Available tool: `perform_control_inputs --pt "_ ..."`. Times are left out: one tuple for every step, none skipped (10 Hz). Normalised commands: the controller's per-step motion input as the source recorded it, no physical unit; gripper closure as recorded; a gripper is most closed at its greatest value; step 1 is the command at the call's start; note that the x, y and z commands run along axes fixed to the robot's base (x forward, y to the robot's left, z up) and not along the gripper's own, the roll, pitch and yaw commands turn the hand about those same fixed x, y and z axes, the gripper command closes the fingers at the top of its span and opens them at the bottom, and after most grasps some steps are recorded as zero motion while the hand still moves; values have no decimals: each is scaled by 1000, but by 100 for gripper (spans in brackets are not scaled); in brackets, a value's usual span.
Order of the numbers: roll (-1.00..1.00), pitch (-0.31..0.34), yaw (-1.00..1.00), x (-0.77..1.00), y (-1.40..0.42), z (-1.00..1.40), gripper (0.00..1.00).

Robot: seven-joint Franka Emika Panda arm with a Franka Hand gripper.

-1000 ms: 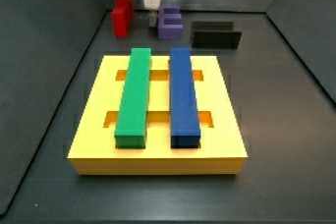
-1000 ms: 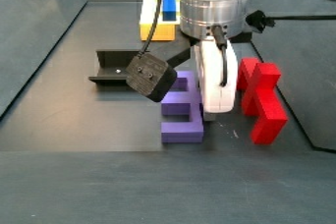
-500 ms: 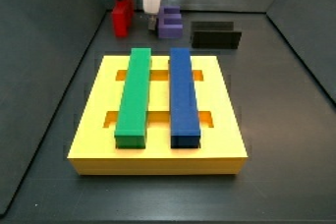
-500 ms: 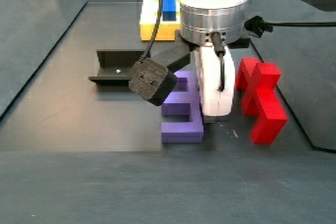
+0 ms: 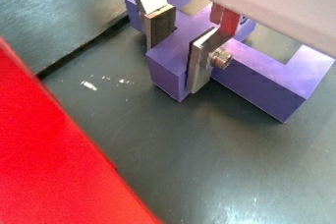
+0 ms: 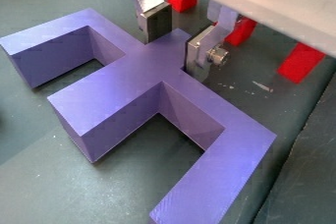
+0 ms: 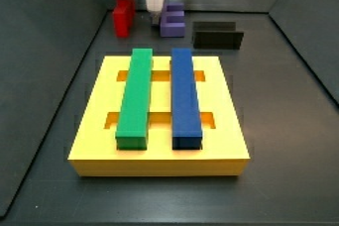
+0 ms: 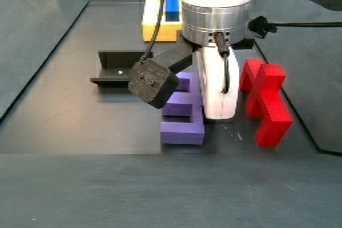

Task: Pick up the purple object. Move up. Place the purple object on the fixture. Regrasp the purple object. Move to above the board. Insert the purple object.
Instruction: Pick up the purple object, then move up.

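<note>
The purple object (image 6: 138,95) lies flat on the dark floor, a blocky bridge shape with three legs and a tab on the back. My gripper (image 6: 178,36) is down on it, its silver fingers (image 5: 206,59) pressed against both sides of the tab (image 5: 178,56), shut on it. In a side view the gripper (image 8: 207,110) stands upright over the purple object (image 8: 183,122). The black fixture (image 8: 118,68) stands apart from it, and it also shows in a side view as the fixture (image 7: 219,36). The yellow board (image 7: 159,146) carries a green bar (image 7: 134,96) and a blue bar (image 7: 185,96).
A red block (image 8: 267,102) stands close beside the purple object, and the red block (image 5: 53,149) also fills one corner of a wrist view. Dark walls enclose the floor on both sides.
The arm has barely moved. In a side view the purple object sits slightly further left in the picture than before.
</note>
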Motion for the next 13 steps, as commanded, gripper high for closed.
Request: perform_control_inputs --pt "0 0 0 0 0 0 100" --pt "0 0 0 0 0 0 100" --pt "0 0 0 0 0 0 100" --pt "0 0 0 0 0 0 100" --pt "0 0 0 0 0 0 100" --pt "0 0 0 0 0 0 100" --pt "0 0 0 0 0 0 100" --pt "0 0 0 0 0 0 100" --pt "0 0 0 0 0 0 100" --pt "0 0 0 0 0 0 100" --pt "0 0 0 0 0 0 100" --pt "0 0 0 0 0 0 100" --pt "0 0 0 0 0 833 100"
